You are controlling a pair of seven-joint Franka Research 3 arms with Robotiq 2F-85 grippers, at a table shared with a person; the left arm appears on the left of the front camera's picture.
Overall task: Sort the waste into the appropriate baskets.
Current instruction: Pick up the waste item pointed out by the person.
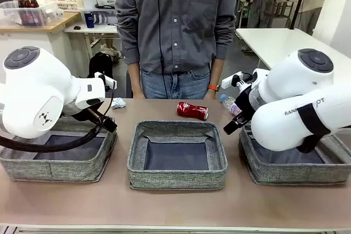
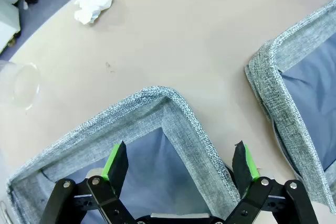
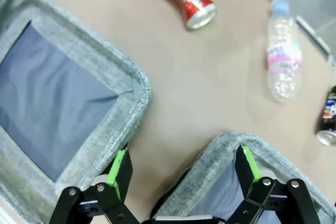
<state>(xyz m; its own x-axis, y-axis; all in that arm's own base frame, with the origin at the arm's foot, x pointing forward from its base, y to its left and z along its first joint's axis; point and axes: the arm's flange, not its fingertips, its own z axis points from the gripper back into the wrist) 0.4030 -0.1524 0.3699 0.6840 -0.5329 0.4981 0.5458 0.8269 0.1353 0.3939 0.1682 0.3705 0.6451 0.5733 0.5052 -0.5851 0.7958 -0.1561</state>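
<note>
behind the middle basket (image 1: 176, 180), a crushed red can (image 1: 192, 110)

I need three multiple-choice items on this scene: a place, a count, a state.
1. The red crushed can lies: A) on the table beyond the middle basket; B) inside a basket; C) in a gripper.
2. Grey baskets on the table: A) two; B) four; C) three.
3. The left gripper is: A) shut on the can; B) open and empty; C) shut and empty.
Answers: 1 A, the can rests on bare tabletop; 2 C, three stand in a row; 3 B, its fingers stand apart, holding nothing.
</note>
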